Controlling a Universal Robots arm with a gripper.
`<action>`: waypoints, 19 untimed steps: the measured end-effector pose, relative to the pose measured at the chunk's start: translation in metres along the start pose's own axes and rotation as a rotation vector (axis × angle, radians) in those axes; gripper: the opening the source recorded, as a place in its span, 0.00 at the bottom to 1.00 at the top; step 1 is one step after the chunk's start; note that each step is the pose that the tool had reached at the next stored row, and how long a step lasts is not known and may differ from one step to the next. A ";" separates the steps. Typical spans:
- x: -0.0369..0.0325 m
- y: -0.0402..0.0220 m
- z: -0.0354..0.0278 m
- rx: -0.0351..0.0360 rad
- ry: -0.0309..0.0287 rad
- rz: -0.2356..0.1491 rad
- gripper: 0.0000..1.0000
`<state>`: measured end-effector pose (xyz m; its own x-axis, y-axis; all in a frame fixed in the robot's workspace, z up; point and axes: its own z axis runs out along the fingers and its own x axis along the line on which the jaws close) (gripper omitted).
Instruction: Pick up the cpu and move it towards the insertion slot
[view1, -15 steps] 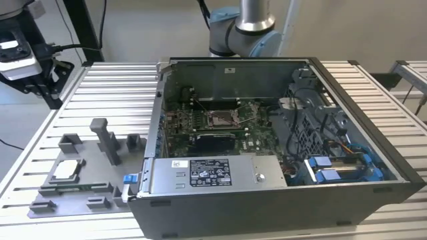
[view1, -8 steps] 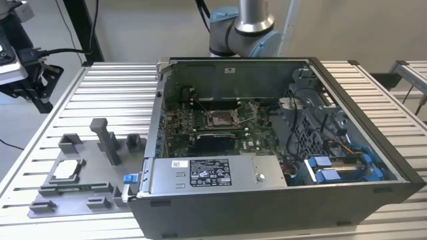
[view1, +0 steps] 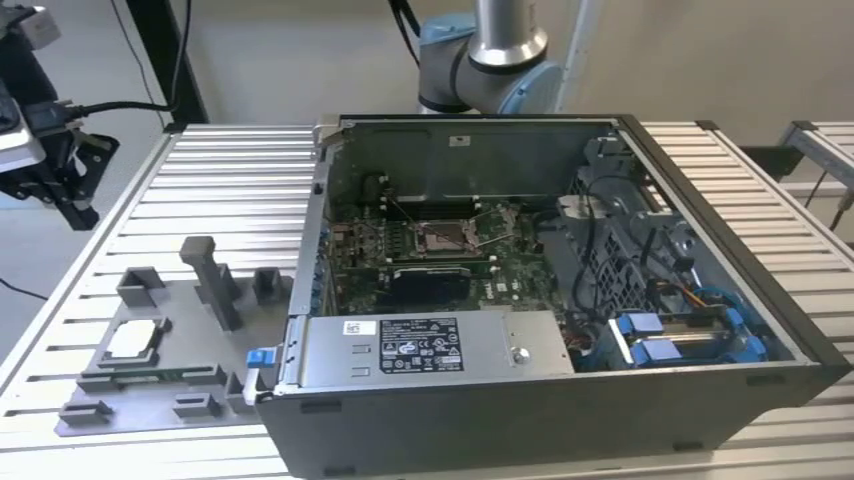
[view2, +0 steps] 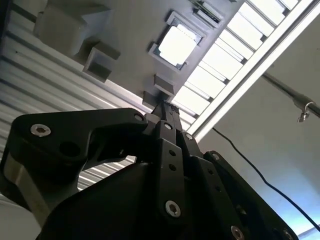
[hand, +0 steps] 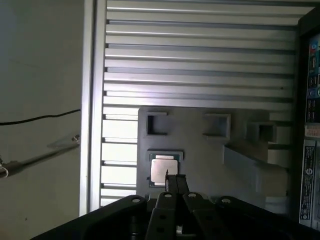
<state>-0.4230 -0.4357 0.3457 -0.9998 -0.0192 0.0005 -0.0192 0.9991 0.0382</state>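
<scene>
On my feed the gripper (hand: 175, 177) was closed, its two black fingers (hand: 170, 184) pressed together with only a thin seam between them, gripping nothing. In the second wrist view the gripper (view2: 164, 106) showed the same way: the linkages ran in to a single narrow tip, and that tip hung over the grey fixture plate (view2: 131, 35) without touching anything I could make out.

The cpu (hand: 163, 169) lay flat, silvery top up, in its square nest on the fixture plate (hand: 200, 160). In the first wrist view the closed fingertips lined up just in front of one edge of the chip. In the second wrist view the cpu (view2: 176, 45) sat apart from the tip, with two small grey blocks (view2: 165, 85) between them. The fingers were well above the plate.

In the exterior view the cpu (view1: 134, 340) rested close to the fixture plate's (view1: 174, 385) edge on the exterior view's left, about midway along that edge. The plate lay on the slatted aluminium table (view1: 227, 170), towards the table's near corner on the exterior view's left, just beside the open computer case (view1: 534, 400). The insertion slot (view1: 445, 237) was inside the case on the green board, its metal frame around a brownish centre, well apart from the chip. The arm's grey-and-blue joint (view1: 487, 50) stood behind the case's far wall.
</scene>
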 end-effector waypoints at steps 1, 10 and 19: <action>0.0000 0.0000 0.0000 0.0000 0.0000 0.000 0.00; 0.0002 0.0000 0.0000 0.0000 0.0000 0.000 0.00; 0.0002 0.0000 0.0000 0.0001 0.0000 0.000 0.00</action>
<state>-0.4232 -0.4357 0.3457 -0.9998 -0.0192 0.0005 -0.0191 0.9991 0.0382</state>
